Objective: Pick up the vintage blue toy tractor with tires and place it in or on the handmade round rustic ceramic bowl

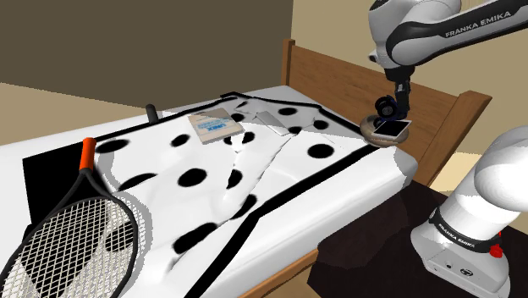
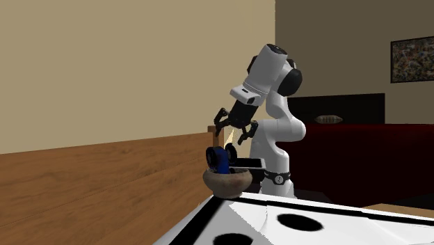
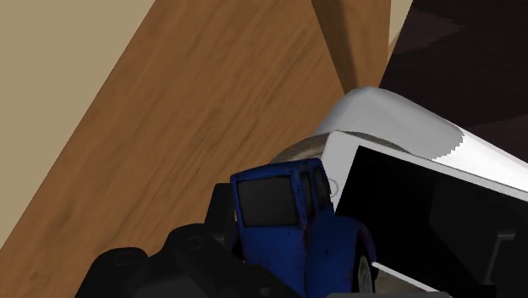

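1. At the bed's (image 1: 338,169) near left corner in the shoulder view, a racket (image 1: 76,237) with a red band on its handle lies on the spotted white cover.
2. Toward the middle of the far edge lies a pale book (image 1: 214,125). A thin flat slab (image 1: 272,120) lies just to its right.
3. On the far right corner, beside the wooden headboard (image 1: 338,76), stands the brown bowl (image 2: 226,182).
4. The blue tractor (image 2: 220,159) sits in the bowl and rises above its rim. A flat black-screened device (image 2: 248,165) lies tilted in the same bowl, just beside the tractor on the second exterior view's right.
5. The gripper (image 2: 229,133) hangs just above the tractor with its fingers spread wide. In the second exterior view neither finger touches the toy.
6. In the wrist view the tractor's blue cab (image 3: 292,229) is close under the hand, with the device's dark screen (image 3: 423,212) alongside it.
7. Beyond the bed's right edge in the shoulder view stands the arm's white base (image 1: 461,254).
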### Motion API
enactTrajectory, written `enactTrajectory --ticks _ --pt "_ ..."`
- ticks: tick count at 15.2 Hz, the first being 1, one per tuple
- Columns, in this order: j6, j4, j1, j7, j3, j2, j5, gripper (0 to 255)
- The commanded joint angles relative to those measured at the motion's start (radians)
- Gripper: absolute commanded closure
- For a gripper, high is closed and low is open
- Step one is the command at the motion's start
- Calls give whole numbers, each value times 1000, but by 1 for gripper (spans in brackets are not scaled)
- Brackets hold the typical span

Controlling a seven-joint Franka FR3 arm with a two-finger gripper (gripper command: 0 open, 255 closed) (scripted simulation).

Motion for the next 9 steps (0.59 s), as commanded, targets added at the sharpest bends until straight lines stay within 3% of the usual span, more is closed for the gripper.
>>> enactTrajectory --ticks 1,5,9 --pt "0 0 0 0 0 0 0 0" --pt "-114 112 30 -8 54 12 56 0" --pt "-114 112 29 -8 54 12 56 0"
